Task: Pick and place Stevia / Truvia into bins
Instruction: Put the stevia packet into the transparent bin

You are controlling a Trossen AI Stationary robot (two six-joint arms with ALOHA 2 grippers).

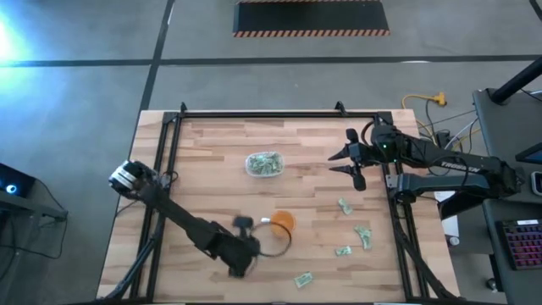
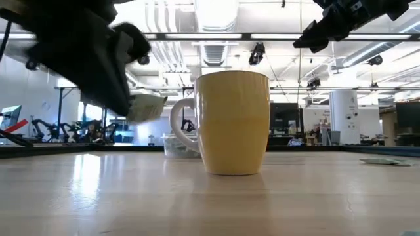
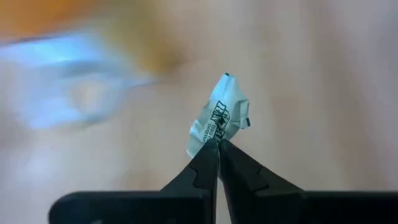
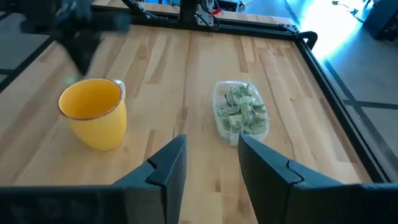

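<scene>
Sachets [image 1: 265,163] fill my tub [image 1: 251,170]; four lie loose at five o'clock. My left end effector [image 3: 218,142] pinches one sachet [image 3: 221,115]; the right end effector [image 4: 211,146] hangs open, empty.

place: robotics lab | signs: other robot arms [image 2: 49,126], ceiling ducts [image 2: 216,16], concrete floor [image 1: 76,93]

Green-white sachets [image 1: 343,251] lie scattered; clear tub [image 1: 264,164] holds many.

Yellow cup [image 1: 282,222] upright on the wooden table [image 1: 212,152].
</scene>
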